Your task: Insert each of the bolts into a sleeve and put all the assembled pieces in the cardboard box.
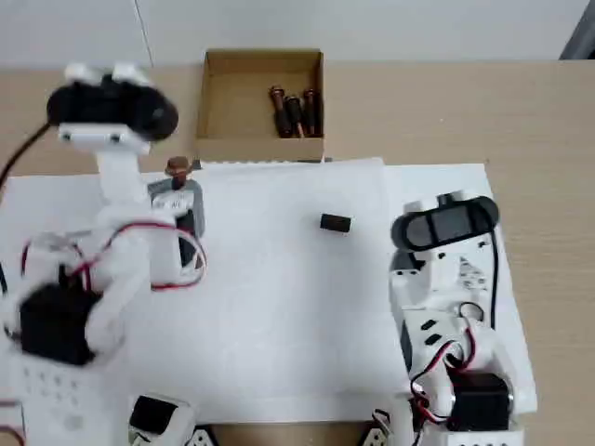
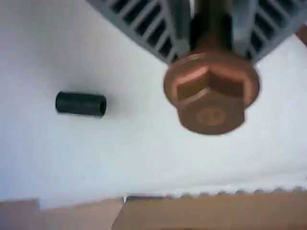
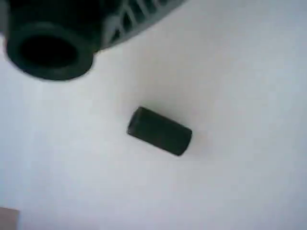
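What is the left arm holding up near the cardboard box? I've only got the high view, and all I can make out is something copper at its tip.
Observer: The left gripper is shut on a copper bolt. The bolt's flanged hex head points toward the wrist camera.
Operator: And is there anything in the right arm? Its gripper is tucked under the arm from here.
Observer: Yes, the right gripper holds a black sleeve, with the open bore facing its wrist camera.

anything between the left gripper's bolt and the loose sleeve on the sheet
Nothing visible: only white sheet lies between the bolt and the loose sleeve. The right gripper holds a second sleeve beyond it.
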`<move>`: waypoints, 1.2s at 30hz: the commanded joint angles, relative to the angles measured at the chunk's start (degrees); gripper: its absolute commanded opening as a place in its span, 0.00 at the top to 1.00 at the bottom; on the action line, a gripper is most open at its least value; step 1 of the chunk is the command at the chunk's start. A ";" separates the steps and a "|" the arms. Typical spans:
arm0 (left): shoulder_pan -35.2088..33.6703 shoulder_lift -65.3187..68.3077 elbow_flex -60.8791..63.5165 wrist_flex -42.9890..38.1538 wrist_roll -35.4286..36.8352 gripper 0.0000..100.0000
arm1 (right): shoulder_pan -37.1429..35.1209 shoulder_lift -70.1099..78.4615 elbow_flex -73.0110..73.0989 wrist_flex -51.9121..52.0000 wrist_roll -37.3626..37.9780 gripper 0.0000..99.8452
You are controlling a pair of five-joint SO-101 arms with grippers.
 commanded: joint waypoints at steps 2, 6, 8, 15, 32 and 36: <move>-0.18 -14.24 15.69 -12.57 2.99 1.00 | -4.70 -0.13 2.90 -4.70 -2.11 1.00; 0.18 -25.23 28.09 -20.31 7.21 1.00 | -8.75 -0.57 7.74 -8.04 -2.20 1.00; 0.26 -30.07 33.19 -23.21 9.14 1.00 | -10.86 -0.57 9.85 -10.24 -2.29 1.00; 0.35 -44.04 46.02 -28.92 20.22 1.00 | -19.12 -0.57 13.89 -13.93 -2.29 1.00; 14.15 -56.44 55.60 -31.30 27.87 0.99 | -37.85 -0.66 14.24 -17.19 -2.20 1.00; 15.74 -56.44 55.69 -31.03 27.78 0.99 | -37.85 -0.66 14.24 -19.47 -1.85 1.00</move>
